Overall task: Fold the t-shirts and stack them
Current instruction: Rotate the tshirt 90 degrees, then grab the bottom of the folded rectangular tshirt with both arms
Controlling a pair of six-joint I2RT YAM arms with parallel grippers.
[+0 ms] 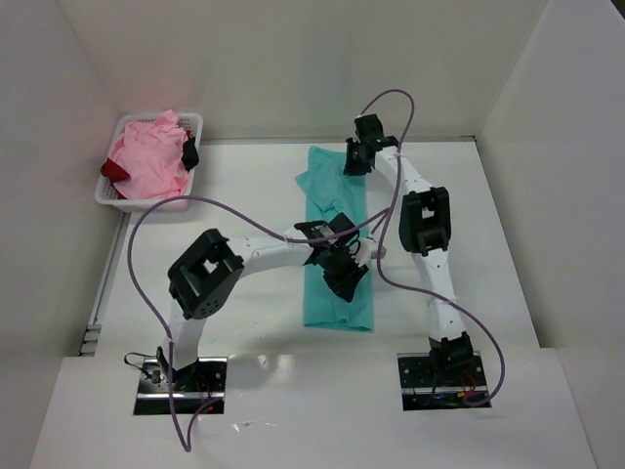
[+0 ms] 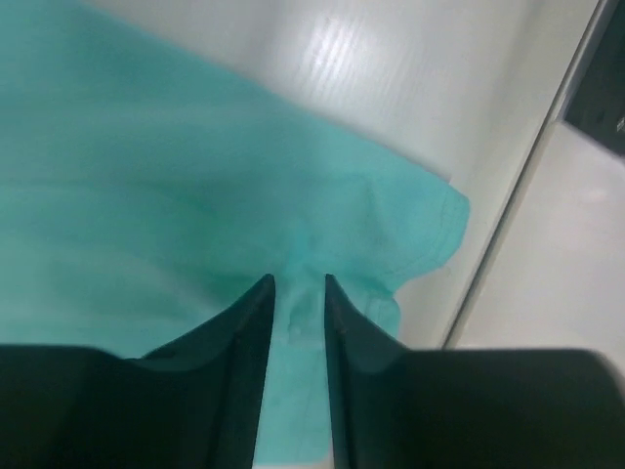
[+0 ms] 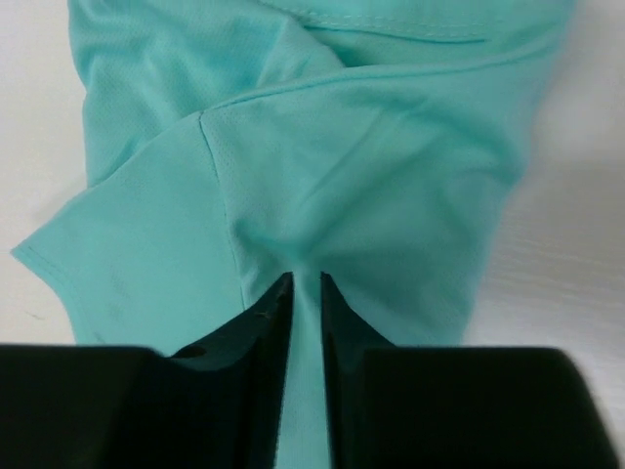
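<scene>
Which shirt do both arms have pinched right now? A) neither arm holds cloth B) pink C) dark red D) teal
D: cloth of the teal t-shirt sits pinched between the fingers of the left gripper and of the right gripper. The pink t-shirt and dark red t-shirt lie in the basket.

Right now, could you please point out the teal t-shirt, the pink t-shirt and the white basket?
teal t-shirt [image 1: 337,311]: top external view, its near half.
pink t-shirt [image 1: 146,161]: top external view, middle of the heap.
white basket [image 1: 193,123]: top external view, far right rim.
</scene>
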